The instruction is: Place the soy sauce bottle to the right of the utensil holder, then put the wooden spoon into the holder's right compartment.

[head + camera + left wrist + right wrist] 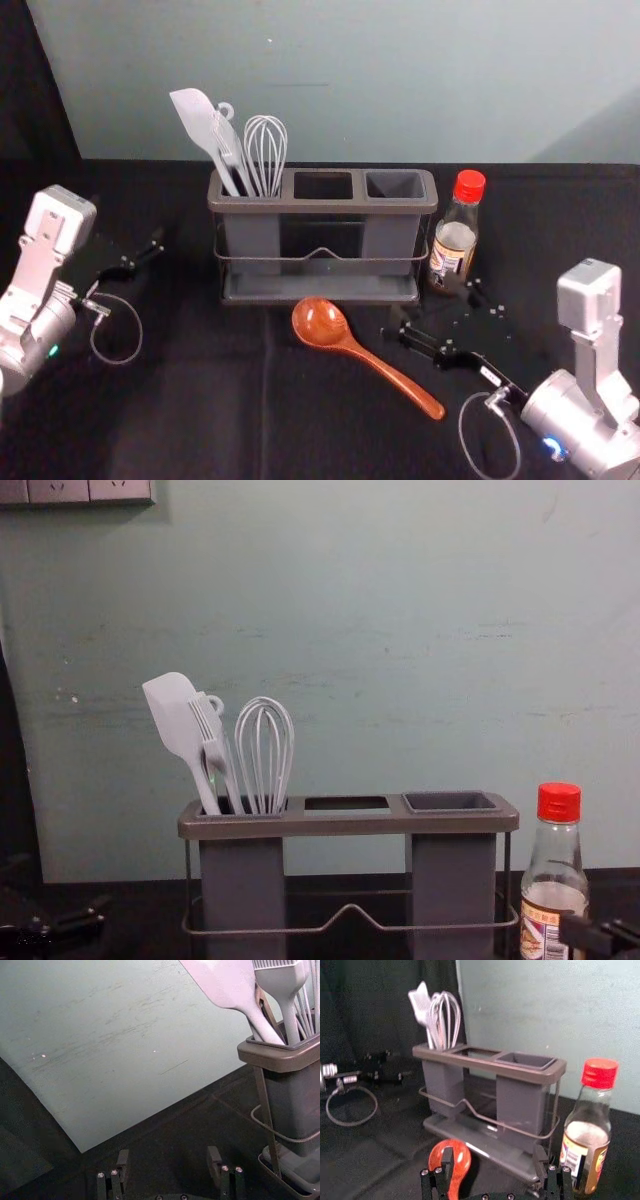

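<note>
Chest view catches wall sockets [75,490]; head view, the wooden spoon [372,358]. Right gripper [438,308] gapes near the soy sauce bottle [455,238]; left gripper [128,244] gapes left of the utensil holder [322,205].

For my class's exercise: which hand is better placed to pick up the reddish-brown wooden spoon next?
Likely the right hand: it hangs open near the spoon, on the side of the empty right compartment of the grey rectangular holder. The left hand is beyond the holder's left end.

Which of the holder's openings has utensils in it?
The left compartment: a whisk and spatula stand there, none in the middle opening or right compartment.
</note>
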You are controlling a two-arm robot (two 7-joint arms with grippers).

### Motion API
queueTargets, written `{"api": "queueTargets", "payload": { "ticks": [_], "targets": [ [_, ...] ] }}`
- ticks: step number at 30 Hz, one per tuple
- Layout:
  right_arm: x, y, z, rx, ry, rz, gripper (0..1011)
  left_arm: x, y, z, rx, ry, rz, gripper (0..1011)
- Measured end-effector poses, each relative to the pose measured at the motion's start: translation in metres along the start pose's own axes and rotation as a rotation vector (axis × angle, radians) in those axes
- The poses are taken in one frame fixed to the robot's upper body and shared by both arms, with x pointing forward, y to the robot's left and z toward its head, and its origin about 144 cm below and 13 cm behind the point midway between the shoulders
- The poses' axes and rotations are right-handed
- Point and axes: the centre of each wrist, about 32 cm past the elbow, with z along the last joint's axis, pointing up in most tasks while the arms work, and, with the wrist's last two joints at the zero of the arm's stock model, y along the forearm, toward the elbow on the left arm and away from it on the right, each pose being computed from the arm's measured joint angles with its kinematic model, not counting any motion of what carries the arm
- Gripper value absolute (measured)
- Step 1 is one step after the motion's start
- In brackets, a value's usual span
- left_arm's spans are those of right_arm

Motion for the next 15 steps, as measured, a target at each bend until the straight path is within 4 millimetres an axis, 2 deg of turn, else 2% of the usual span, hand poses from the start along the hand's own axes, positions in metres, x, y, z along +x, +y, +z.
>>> {"api": "queueTargets", "payload": {
  "ticks": [8, 15],
  "targets": [
    [-0.006, 0.004, 0.026, -0.15, -0.03, 0.018, 1000, 0.0, 0.0, 0.0, 0.0, 0.0, 0.0, 1000],
    [-0.012, 0.024, 0.047, -0.29, -0.075, 0.05, 1000, 0.0, 0.0, 0.0, 0.0, 0.0, 0.0, 1000]
  ]
}}
